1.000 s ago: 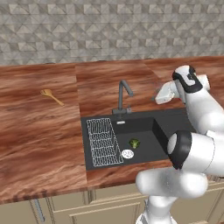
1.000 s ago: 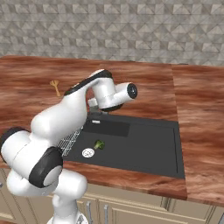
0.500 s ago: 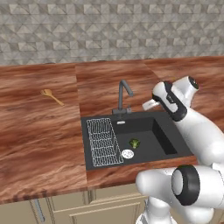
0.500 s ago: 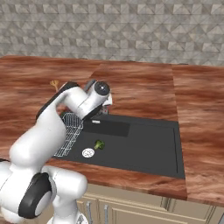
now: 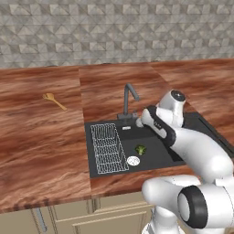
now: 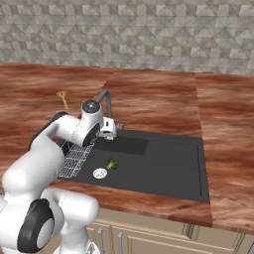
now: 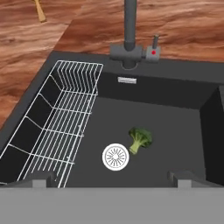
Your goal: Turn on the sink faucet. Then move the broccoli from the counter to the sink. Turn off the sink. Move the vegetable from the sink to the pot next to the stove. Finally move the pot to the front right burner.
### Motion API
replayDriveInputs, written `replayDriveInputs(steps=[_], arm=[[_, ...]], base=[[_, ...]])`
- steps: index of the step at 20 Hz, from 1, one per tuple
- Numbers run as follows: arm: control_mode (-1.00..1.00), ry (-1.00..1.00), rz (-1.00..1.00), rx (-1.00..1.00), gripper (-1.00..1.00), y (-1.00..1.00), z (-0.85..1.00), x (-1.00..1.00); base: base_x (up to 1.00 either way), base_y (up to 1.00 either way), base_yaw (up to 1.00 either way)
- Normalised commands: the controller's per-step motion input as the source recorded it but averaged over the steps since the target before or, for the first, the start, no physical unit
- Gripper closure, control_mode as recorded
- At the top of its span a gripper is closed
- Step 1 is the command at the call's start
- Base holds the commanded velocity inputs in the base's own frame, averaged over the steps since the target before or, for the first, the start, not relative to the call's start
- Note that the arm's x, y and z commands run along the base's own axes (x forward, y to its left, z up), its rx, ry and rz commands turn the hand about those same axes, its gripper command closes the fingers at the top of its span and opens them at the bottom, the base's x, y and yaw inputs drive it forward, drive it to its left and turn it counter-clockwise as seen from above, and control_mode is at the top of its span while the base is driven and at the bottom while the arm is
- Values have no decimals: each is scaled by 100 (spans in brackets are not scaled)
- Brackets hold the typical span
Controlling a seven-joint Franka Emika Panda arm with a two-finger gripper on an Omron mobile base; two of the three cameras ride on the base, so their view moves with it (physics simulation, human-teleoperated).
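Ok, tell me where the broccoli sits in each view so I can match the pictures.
Left base view: the broccoli lies on the sink floor, just right of and above the round drain.
Right base view: broccoli in the basin, right of and above the drain.
Hand view: broccoli near centre, right of the drain.
Shared landmark: the drain.

A wooden spoon point(image 5: 54, 101) lies before the grey tiled wall point(image 5: 114, 32).
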Motion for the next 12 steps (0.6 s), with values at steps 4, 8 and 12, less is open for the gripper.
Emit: replayDriveInputs(steps=[4, 8, 12], arm=[[-100, 7, -9, -1, -100, -1, -55, 0], [-100, 14, -5, 0, -100, -2, -61, 6], [-100, 10, -4, 0, -100, -8, -57, 21]], base=[[0, 0, 0], [0, 0, 0], [0, 0, 0]])
